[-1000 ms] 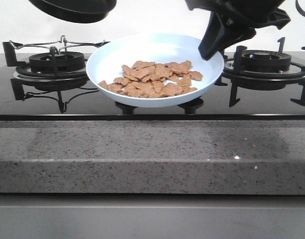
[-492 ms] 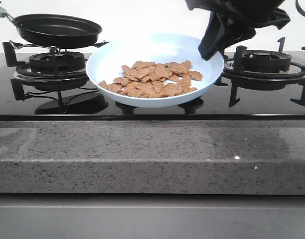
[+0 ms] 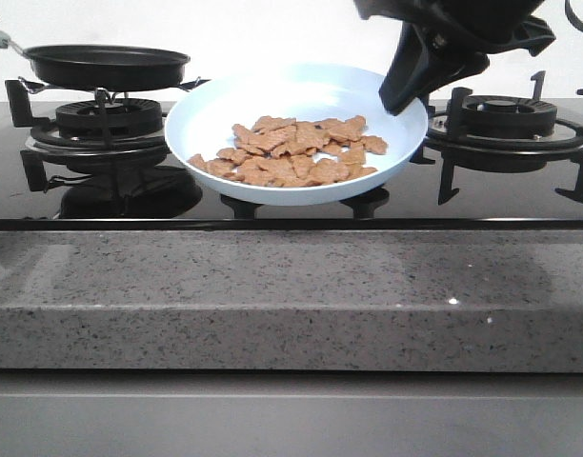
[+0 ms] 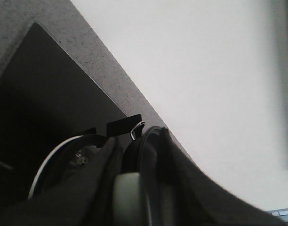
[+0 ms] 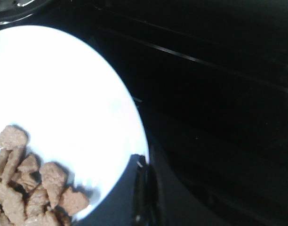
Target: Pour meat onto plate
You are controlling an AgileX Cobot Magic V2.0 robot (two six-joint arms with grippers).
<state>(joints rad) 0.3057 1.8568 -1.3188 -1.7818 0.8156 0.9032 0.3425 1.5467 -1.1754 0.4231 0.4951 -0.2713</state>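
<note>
The pale blue plate [image 3: 301, 95] hangs tilted over the middle of the hob, and I cannot tell whether its underside touches anything. The meat [image 3: 291, 152], a heap of small orange-brown pieces, lies in its near half. My right gripper [image 3: 406, 90] is shut on the plate's right rim; in the right wrist view the gripper [image 5: 143, 174] clamps the plate [image 5: 64, 94] beside the meat [image 5: 31, 188]. At the left, the black frying pan [image 3: 106, 65] sits level just above the left burner. My left gripper [image 4: 134, 165] is opening on its pale handle [image 4: 132, 197].
A gas hob with a black glass top [image 3: 520, 195] carries a left burner grate [image 3: 106, 119] and a right burner grate [image 3: 506, 119]. A speckled grey stone counter edge [image 3: 291, 295] runs across the front. A white wall stands behind.
The frying pan has come down and to the left from the top of the view, levelling out just above the left burner. The plate, meat and right gripper have not moved.
</note>
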